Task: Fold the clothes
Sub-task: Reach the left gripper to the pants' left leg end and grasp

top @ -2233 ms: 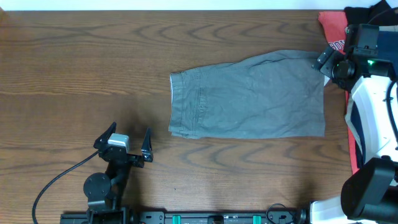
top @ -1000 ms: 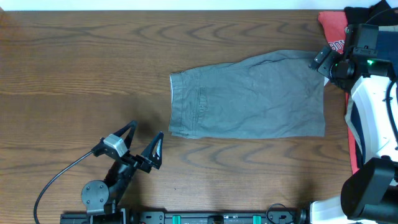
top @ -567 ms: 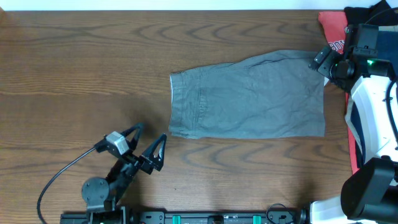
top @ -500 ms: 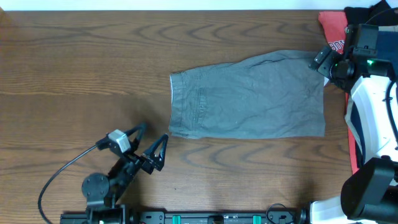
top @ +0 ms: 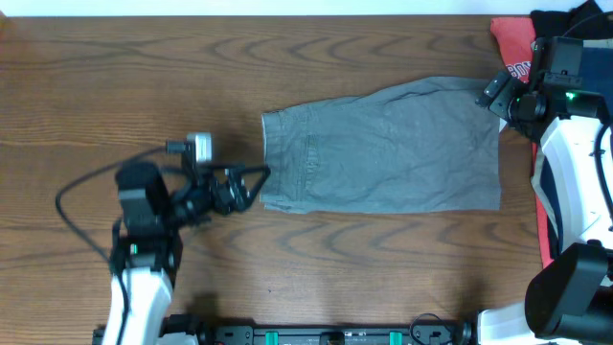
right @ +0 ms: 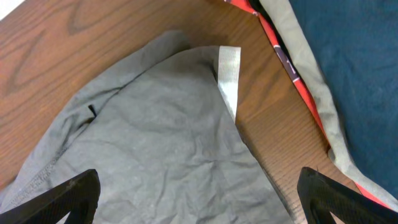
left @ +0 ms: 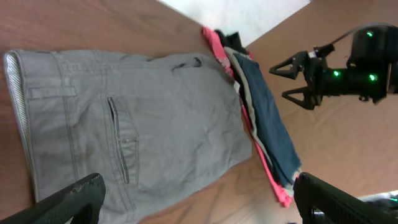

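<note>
The grey shorts [top: 383,149] lie flat in the middle of the table, waistband to the left, and show in the left wrist view [left: 124,130] and right wrist view [right: 149,149]. My left gripper [top: 251,184] is open and empty, just left of the shorts' lower-left waistband corner. My right gripper [top: 490,96] is open and empty over the shorts' upper-right corner, where a pale inner hem strip [right: 229,78] is turned up. A stack of folded coral-red, beige and navy garments [left: 264,130] lies at the right edge.
The coral-red garment [top: 512,48] and a black one [top: 575,17] sit at the far right corner. The navy garment [right: 354,68] lies close beside the right gripper. Bare wooden table [top: 115,86] spreads to the left.
My left arm has risen from the front edge and swung toward the shorts, its open gripper now at the waistband's lower-left corner. The right arm and the shorts have not moved.
</note>
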Tool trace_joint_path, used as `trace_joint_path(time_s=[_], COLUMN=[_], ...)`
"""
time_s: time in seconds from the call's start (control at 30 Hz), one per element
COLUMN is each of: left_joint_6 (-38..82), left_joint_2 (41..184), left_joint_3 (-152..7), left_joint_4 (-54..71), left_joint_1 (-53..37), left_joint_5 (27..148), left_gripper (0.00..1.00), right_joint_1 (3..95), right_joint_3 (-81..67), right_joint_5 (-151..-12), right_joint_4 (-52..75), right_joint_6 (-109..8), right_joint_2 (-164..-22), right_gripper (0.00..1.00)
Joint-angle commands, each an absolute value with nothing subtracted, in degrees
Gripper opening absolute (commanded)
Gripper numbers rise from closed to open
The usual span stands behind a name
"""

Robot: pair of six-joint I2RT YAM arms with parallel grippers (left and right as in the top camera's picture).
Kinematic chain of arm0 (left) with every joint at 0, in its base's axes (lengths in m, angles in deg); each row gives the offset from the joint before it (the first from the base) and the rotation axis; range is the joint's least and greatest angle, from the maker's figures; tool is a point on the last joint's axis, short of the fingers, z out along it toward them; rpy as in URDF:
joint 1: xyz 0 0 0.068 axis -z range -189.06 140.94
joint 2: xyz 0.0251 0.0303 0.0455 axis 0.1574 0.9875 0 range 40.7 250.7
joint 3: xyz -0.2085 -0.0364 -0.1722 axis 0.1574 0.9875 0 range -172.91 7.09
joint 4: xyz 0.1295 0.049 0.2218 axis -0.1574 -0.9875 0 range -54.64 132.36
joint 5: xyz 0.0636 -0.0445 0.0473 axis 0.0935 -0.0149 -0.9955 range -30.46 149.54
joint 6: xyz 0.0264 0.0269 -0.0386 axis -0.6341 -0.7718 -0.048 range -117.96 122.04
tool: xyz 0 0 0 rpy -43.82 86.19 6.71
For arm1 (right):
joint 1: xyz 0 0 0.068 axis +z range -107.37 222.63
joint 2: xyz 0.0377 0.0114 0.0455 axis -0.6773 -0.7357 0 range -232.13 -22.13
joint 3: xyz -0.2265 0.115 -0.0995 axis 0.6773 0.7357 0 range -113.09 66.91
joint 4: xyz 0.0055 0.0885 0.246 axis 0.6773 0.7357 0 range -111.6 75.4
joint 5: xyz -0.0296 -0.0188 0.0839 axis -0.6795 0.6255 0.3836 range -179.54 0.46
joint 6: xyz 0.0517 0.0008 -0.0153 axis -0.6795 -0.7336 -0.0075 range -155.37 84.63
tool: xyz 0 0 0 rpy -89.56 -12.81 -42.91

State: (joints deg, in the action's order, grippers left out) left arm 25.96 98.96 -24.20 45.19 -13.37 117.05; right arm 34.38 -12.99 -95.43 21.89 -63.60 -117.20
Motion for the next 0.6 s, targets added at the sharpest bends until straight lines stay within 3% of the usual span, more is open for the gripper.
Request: trace_joint_path(time_s=[0.0,0.23,0.43,0.57], left_joint_6=[26.2,33.7,35.5,30.4], left_joint_2=[105.9,112.4,112.5,114.6], left_joint_3=[-28.2,-28.3,-29.5,-32.6], left_joint_4=[46.7,55.5,55.0,49.7], left_joint_1=[-13.6,-13.6,-13.6,-12.8], left_joint_5=[121.7,120.9,109.7,103.2], left_gripper=[0.98,0.98,0.98,0.98], right_joint_1=[34.4,34.4,34.4,34.4], right_joint_3=[-13.9,-13.9,-13.9,-13.9], right_joint_5=[-95.5,-95.5,-95.5,-95.5], right_joint_4=[21.9,21.9,21.9,21.9], right_joint_6=[-63.2,-63.2,-63.2,-63.2], right_joint_2=[-116.4,-116.4,-116.4,-116.4], right_gripper=[0.99,0.99,0.99,0.99])
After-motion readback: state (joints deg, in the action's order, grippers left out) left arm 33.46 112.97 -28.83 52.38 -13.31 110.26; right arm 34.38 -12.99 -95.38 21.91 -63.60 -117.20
